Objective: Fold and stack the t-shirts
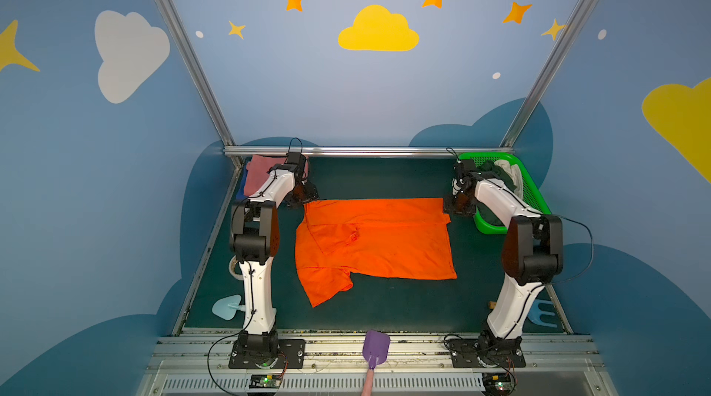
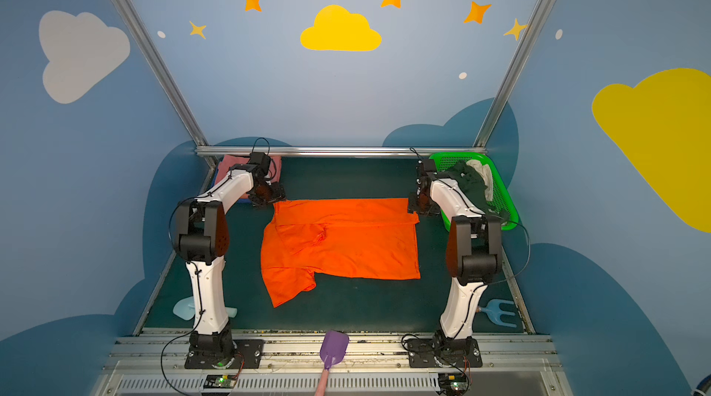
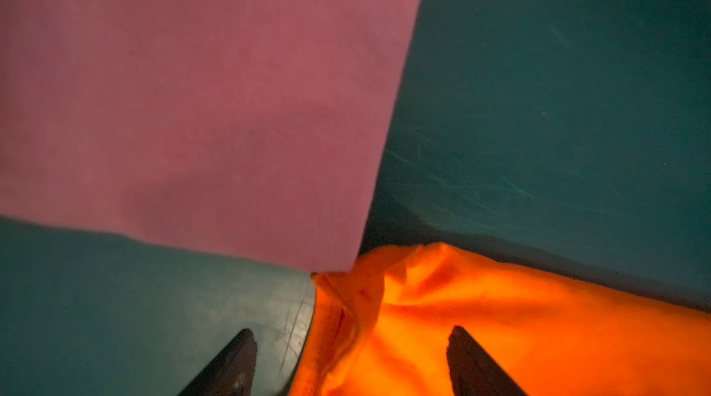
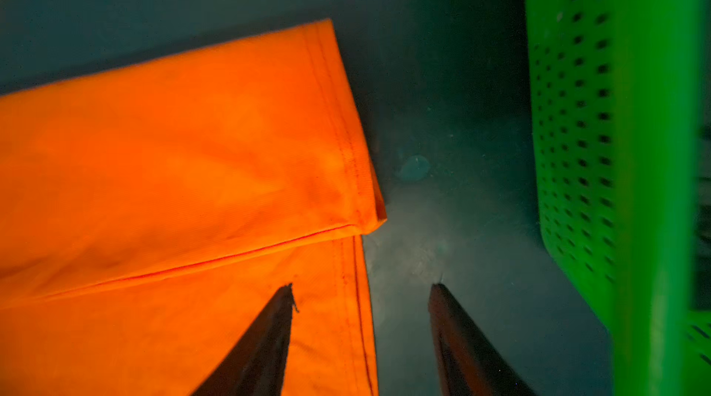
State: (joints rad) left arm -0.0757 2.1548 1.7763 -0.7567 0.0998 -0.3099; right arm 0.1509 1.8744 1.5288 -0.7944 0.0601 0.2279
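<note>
Listing the table's contents as they lie.

Item: orange t-shirt (image 1: 377,244), spread on the dark green mat (image 1: 384,178) at table centre. Its far strip is turned over toward the near side, one sleeve lies across the body, and the other juts out at the near left corner. Folding is begun, judged well short of a compact packet.

Item: pink t-shirt (image 1: 257,176), folded at the far left corner on a blue t-shirt (image 1: 240,191), of which only an edge shows. Judged to be the started stack.

Item: green mesh basket (image 1: 538,197), far right, holding dark and pale garments (image 1: 500,174). Whether these are shirts cannot be told.

Tools: left gripper (image 3: 350,330) over the orange shirt's far left corner, fingers apart, nothing pinched. The right gripper (image 4: 363,286) is at the far right corner, fingers apart astride the hem, nothing pinched.

Outstanding: further folds of the orange shirt, its transfer onto the pink one, then probably the basket's contents.
</note>
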